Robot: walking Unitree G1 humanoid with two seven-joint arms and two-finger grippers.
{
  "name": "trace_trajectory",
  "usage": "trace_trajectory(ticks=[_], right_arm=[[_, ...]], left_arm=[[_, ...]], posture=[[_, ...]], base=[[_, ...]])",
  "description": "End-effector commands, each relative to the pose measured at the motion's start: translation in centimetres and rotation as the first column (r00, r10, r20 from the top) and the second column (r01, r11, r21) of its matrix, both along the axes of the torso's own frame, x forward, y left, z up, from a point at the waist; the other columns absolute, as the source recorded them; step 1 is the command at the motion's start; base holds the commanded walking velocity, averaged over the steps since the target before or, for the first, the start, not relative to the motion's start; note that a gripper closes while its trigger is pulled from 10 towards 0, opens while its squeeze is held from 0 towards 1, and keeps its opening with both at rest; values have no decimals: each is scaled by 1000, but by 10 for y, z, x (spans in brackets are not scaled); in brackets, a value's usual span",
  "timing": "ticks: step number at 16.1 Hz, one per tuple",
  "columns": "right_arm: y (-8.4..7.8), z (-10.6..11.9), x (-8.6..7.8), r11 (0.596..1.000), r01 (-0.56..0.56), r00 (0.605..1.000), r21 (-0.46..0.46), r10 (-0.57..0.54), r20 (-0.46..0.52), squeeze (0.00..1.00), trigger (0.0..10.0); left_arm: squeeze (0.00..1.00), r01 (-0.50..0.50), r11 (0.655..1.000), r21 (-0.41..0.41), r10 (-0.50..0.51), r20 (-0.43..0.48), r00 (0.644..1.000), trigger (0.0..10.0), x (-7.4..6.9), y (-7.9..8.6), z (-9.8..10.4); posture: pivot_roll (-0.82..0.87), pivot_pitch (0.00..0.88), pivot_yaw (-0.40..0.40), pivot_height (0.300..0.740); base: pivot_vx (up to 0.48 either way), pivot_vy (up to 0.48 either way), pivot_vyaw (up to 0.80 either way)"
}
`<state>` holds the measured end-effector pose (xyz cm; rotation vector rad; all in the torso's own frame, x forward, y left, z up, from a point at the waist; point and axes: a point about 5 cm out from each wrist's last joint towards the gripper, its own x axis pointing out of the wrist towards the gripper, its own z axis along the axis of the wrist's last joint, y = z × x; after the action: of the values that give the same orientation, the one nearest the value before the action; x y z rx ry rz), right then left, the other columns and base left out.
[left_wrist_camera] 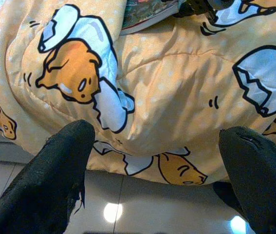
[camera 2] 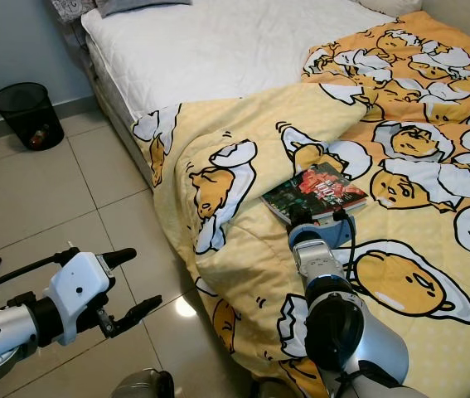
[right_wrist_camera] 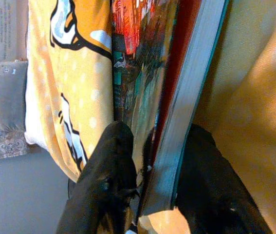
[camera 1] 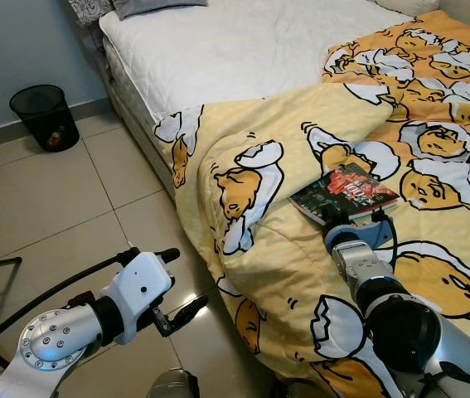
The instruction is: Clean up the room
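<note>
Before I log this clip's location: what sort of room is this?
Most likely a bedroom: a bed with a cartoon-print yellow duvet, a book lying on it, and a wastebasket on the tiled floor.

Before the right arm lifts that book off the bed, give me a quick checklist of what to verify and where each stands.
1. Right gripper fingers straddle the colourful softcover book: ok.
2. Grip fully closed on it: cannot tell.
3. Book lies flat on the yellow cartoon-egg blanket, nothing on top: ok.
4. Left gripper open, over the tiled floor, away from the book: ok.
5. Black mesh wastebasket far from the lift path: ok.
</note>
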<state>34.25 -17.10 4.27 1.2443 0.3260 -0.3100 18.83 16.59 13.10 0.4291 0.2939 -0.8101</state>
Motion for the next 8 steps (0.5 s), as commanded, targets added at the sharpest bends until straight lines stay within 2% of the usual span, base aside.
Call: trace_trajectory(ticks=[1,6,8], right_arm=[[-1,5,4,1000,-6,1000,-6,6,2,0,0],[0,8,6,999,-26,1000,-22,26,14,0,0],[-6,10,7,999,-22,999,-39,23,25,0,0]], left_arm=[[980,11,1000,5,-11,-5,1000,10000,-2,-3,-2],[980,-4,1000,4,4,0,1000,10000,0,-3,-6],[980,-27,1000,-12,27,8,1000,10000,3,-5,-10]], posture=[[262,96,-18,740],[255,55,-37,740],[228,6,-46,740]], base=[[0,0,0],[0,0,0],[0,0,0]])
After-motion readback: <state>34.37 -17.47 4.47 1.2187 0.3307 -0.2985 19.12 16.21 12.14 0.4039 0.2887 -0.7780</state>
